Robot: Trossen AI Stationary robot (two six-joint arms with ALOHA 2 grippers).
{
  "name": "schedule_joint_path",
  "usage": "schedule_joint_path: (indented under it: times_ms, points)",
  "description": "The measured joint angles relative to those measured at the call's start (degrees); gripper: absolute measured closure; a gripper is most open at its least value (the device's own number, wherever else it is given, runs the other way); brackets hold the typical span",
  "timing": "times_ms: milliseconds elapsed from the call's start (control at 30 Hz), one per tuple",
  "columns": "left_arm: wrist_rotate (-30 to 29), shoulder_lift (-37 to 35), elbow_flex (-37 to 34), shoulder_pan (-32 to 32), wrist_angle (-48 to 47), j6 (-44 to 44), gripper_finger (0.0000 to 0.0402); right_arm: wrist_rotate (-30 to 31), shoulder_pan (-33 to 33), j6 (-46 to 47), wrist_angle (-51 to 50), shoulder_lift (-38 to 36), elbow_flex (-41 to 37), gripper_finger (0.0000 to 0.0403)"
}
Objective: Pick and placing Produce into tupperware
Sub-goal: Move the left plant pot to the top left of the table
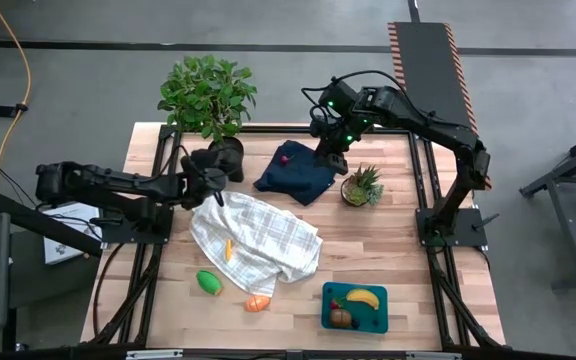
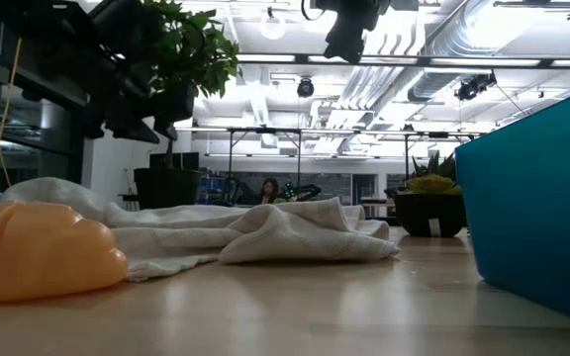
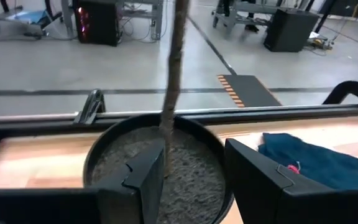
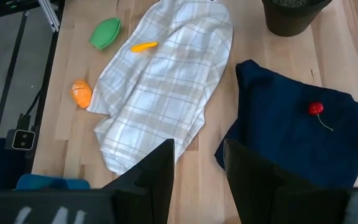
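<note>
Wooden desk on grey concrete floor: checked cloth centre, tupperware at 5 o'clock; left claw and right claw both spread, empty.

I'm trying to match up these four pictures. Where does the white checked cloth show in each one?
High view: white checked cloth mid-table, below the dark navy cloth.
Low view: crumpled across the middle.
Left wrist view: not in it.
Right wrist view: spread at centre.
Shared landmark: the navy cloth, beside it in the high and right wrist views.
</note>
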Motion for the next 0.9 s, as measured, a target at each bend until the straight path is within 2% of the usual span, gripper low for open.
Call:
schedule_joint_path:
  times_ms: [267, 500, 900]
  points:
    - [1.9, 4.7, 0.0, 2.8, 5.6, 2.9, 0.0245, -0.3, 0.0, -1.2, -0.7, 0.0, 0.0, 0.0274]
    - [1.8, 6.7, 0.0, 5.3, 8.6, 4.1, 0.0245, -3.0, 0.0, -1.9, -1.6, 0.0, 0.0, 0.0274]
    - [-3.7, 9.0, 0.0, 5.3, 11.2, 6.3, 0.0245, -3.0, 0.0, -1.9, -1.6, 0.0, 0.0, 0.0274]
